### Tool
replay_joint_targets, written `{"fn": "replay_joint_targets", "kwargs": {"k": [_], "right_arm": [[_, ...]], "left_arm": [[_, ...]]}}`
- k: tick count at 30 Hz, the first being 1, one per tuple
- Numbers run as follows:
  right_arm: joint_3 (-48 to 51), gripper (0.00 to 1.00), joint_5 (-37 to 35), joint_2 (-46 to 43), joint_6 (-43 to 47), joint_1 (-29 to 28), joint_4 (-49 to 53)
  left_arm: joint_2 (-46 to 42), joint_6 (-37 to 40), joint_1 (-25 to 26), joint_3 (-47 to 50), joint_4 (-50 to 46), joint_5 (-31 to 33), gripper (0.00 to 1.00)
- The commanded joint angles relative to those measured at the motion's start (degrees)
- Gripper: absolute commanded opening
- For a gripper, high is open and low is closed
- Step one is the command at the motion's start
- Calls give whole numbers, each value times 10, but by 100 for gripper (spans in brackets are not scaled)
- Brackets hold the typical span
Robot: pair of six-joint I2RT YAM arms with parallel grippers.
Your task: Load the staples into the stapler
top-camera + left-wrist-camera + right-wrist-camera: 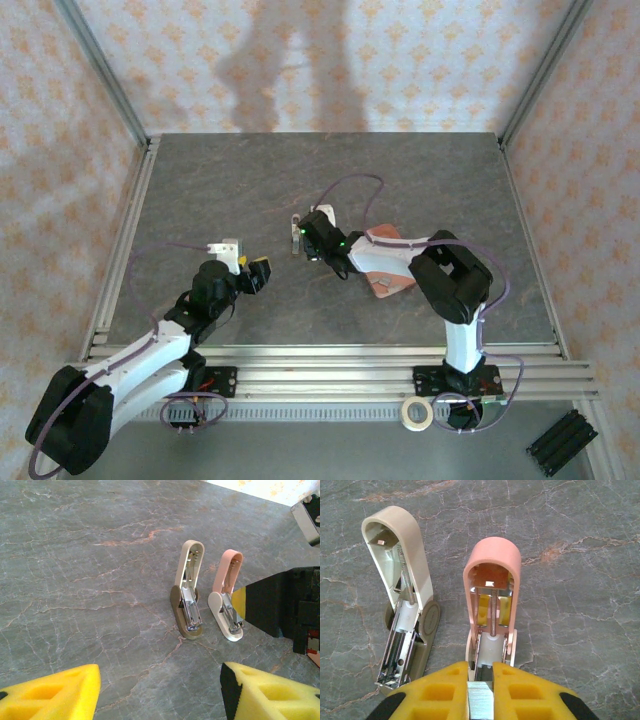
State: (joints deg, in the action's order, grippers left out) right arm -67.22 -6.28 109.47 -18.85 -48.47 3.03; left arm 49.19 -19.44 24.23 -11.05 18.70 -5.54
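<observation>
At the middle of the grey marbled table [200, 190]: one small pale pink and white stapler [491, 560], hinged open, base flat on the table. The pink lid was raised, and the spring and silvery metal channel were exposed.

Just beside the stapler, on its left in the right wrist view: one beige and olive plastic stapler [405, 545], likewise hinged open. The two did not touch.

At the stapler's open front end: right pincer [480, 677], yellow foam pads closed on a short silvery block of staples [480, 702]. The block was in line with the channel mouth. Whether it touched the metal could not be told.

Near the stapler, on the beige one's side: left pincer [160, 695], yellow pads well apart with nothing between them, hovering over bare table.

Beyond the right pincer, away from the stapler: one salmon-pink rectangular tray [402, 283], partly covered by the arm.

Status, as judged: lid opened, staples gripped and aligned. Remaining steps were to seat the block in the channel, release it and shut the lid. Roughly half done.
</observation>
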Motion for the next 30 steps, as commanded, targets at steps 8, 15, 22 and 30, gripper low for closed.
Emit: {"fn": "replay_joint_targets", "kwargs": {"k": [8,15,22,30], "right_arm": [[-6,16,-37,23,-15,-1,21],[-6,16,-35,24,-16,-1,22],[6,17,-21,3,-21,-1,27],[-7,37,-17,-36,-7,-1,34]], "left_arm": [[-8,0,-4,-3,5,10,66],[-8,0,-4,-4,6,10,66],[-5,0,-4,-5,9,9,66],[0,-1,-4,-7,14,6,66]]}}
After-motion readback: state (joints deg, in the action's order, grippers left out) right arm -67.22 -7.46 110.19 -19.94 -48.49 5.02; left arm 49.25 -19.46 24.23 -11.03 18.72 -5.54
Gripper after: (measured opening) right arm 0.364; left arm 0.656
